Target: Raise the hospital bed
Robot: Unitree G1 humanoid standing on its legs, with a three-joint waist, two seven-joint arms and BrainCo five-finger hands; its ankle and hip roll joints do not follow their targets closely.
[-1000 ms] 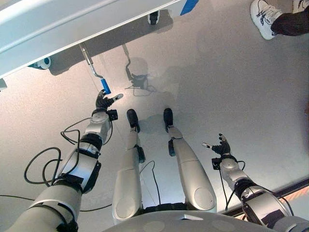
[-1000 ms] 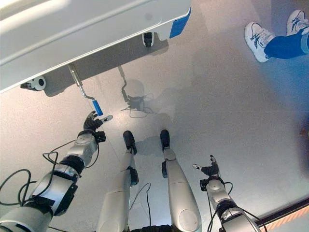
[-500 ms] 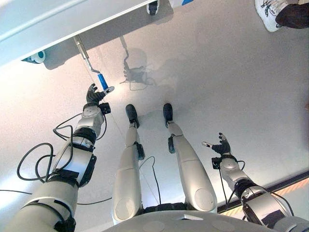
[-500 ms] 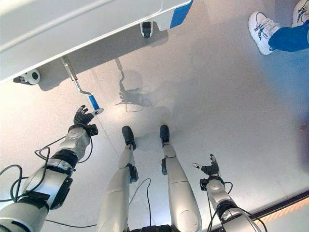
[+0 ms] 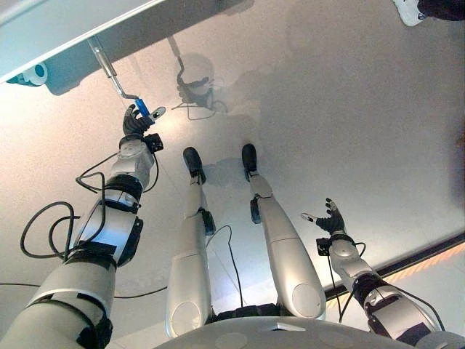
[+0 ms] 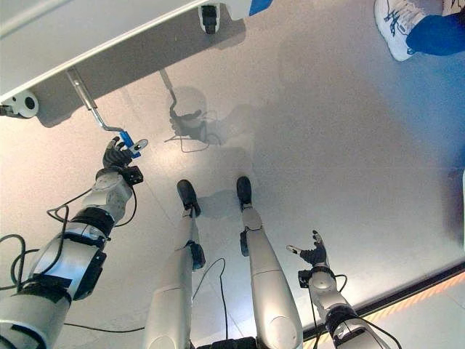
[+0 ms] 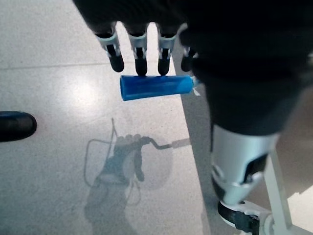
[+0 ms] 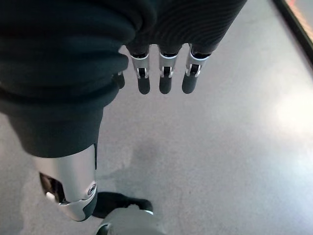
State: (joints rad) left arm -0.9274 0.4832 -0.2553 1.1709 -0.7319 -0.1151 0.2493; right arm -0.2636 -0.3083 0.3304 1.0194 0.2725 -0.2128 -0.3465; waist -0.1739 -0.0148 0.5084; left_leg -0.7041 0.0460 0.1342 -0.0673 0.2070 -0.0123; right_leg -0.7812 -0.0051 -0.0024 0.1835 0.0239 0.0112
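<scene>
From the left eye view, the left hand [image 5: 134, 121] reaches up to the blue grip [image 5: 142, 108] at the end of the bent metal crank [image 5: 109, 71] that hangs from the edge of the bed [image 5: 51, 29]. The fingers sit at the grip, thumb out to the side.

The right eye view shows the same: grip [image 6: 128, 140] just above the hand, a caster [image 6: 22, 104] under the bed's edge nearby, a person's white shoe [image 6: 392, 29] far across the floor. The right hand [image 6: 313, 254] hangs low with relaxed fingers, holding nothing.

In the left wrist view the fingertips [image 7: 142, 61] touch the grip's side but are not wrapped round it; the hand is loose. To do this well, I judge it should curl fully round the grip first, then turn in a steady circle without slipping off the end.

The right wrist view shows straight fingers [image 8: 164, 81] over bare floor.
</scene>
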